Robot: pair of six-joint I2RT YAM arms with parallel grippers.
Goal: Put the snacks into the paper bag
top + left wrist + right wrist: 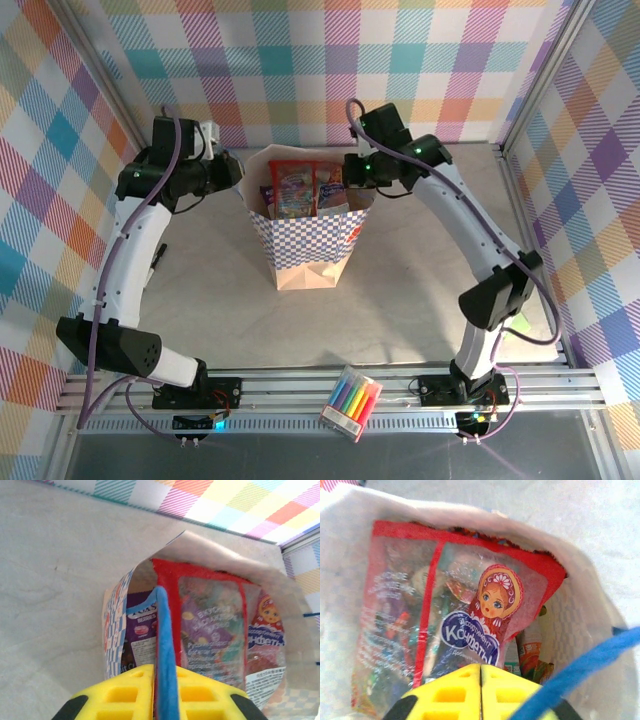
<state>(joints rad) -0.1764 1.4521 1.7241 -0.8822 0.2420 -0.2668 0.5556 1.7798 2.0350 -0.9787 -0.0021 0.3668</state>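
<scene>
glossy snacks stand inside the upright checkered paper bag.

The left arm and right arm are built alike, with glossy white tubular links joined by blocky black joint housings. A purple cable runs along the left arm, and a second purple cable loops off the right arm's wrist. A small green light glows on a black joint of each arm. Each arm rises from a black base. The left gripper and right gripper have bright yellow fingers moulded with square recesses and black outer corners.
</scene>
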